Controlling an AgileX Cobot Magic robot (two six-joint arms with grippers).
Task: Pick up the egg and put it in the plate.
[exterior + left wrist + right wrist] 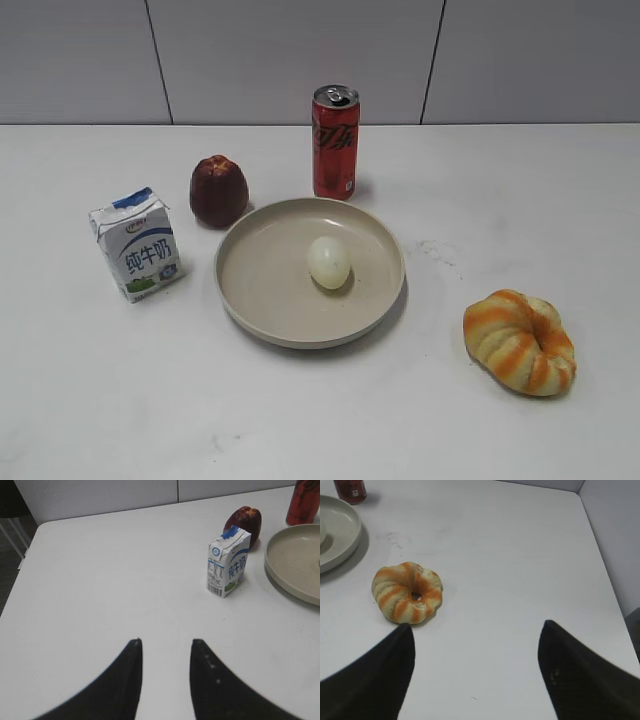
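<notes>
White table [560, 190], grey panelled wall. Egg [329, 262] lying just right of centre in the plate [250, 290]; seemingly done. Left gripper [165, 652] narrowly parted, right gripper [475, 645] wide apart, both empty. Best kept back; bread ring [520, 341] at four o'clock.
</notes>
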